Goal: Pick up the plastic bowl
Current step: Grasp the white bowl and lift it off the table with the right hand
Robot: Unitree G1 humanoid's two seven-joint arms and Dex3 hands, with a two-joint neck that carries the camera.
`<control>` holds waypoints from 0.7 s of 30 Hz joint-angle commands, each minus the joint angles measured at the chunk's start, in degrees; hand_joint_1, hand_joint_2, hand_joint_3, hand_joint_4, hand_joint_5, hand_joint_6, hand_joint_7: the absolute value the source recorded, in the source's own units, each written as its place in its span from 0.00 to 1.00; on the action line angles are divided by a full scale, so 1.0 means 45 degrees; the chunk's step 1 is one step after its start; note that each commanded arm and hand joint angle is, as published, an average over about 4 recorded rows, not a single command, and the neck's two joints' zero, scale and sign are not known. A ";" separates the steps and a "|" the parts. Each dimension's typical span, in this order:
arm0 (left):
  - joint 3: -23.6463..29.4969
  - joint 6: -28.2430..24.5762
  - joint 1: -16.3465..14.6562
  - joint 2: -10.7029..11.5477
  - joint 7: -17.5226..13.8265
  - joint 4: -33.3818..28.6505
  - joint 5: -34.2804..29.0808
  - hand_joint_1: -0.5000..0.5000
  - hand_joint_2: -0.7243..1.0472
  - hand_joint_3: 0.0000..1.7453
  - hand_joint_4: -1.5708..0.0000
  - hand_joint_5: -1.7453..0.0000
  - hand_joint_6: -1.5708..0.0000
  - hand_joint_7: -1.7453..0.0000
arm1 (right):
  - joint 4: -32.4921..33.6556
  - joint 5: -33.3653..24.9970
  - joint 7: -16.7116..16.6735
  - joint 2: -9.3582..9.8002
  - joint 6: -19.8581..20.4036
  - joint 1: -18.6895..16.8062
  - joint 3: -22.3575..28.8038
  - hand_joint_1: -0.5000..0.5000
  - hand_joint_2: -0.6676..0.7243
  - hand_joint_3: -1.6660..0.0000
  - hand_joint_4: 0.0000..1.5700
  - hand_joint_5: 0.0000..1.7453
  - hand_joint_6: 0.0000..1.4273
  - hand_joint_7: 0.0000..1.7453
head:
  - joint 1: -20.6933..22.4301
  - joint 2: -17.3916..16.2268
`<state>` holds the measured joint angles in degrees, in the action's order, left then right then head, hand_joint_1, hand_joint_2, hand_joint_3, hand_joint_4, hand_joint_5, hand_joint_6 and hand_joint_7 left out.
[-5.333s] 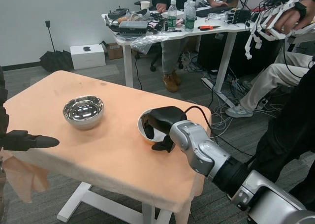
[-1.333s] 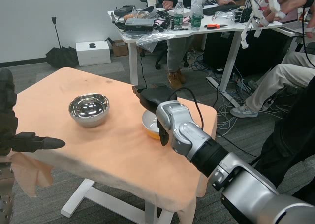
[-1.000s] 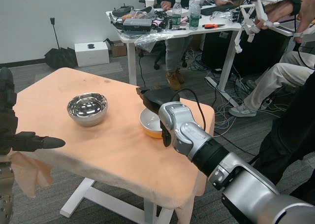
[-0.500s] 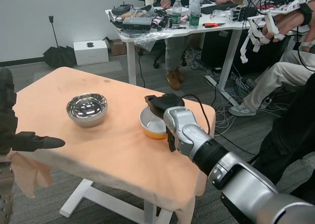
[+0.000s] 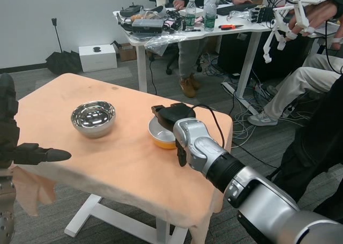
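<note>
The plastic bowl, white inside and orange outside, is on the orange-clothed table near its right side. My right hand is over the bowl's far right rim, fingers over the edge and one finger down beside the bowl. The bowl looks slightly tilted; I cannot tell whether it is off the cloth. My left hand waits at the table's left edge, fingers stretched out flat, holding nothing.
A shiny steel bowl stands left of the plastic bowl. Behind is a white desk cluttered with bottles and gear, with people seated around it. A person's leg and a wired glove rig are at the right.
My right hand has shifted slightly left since half a second ago. The left hand and steel bowl have kept their places.
</note>
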<state>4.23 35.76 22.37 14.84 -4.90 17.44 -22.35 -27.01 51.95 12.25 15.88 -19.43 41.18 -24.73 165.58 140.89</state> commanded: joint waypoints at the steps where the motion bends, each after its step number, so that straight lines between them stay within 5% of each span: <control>1: 0.0037 0.0101 -0.0029 0.0061 -0.0006 0.0030 -0.0150 0.00 0.35 0.00 1.00 1.00 1.00 1.00 | 0.0313 0.0028 0.0066 0.0031 -0.0024 0.0301 -0.0174 0.08 0.47 0.90 0.00 0.00 0.00 0.00 | -0.0005 -0.0012; 7: 0.0037 0.0096 -0.0029 0.0066 -0.0006 0.0030 -0.0150 0.00 0.33 0.03 1.00 1.00 1.00 1.00 | 0.0752 0.0121 0.0364 0.0138 -0.0185 0.0516 -0.0482 0.08 0.50 0.90 0.00 0.00 0.00 0.00 | -0.0037 -0.0024; 21: -0.0002 0.0101 -0.0029 0.0061 -0.0006 0.0089 -0.0150 0.00 0.35 0.00 1.00 1.00 1.00 1.00 | -0.0122 0.0282 0.2122 0.0319 -0.0946 0.2020 -0.1087 0.12 0.36 0.90 0.00 0.00 0.00 0.04 | -0.0073 -0.0078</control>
<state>4.05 35.76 22.37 14.84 -4.90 17.62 -22.97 -26.62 52.71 20.70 17.16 -23.02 49.21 -29.14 165.33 140.62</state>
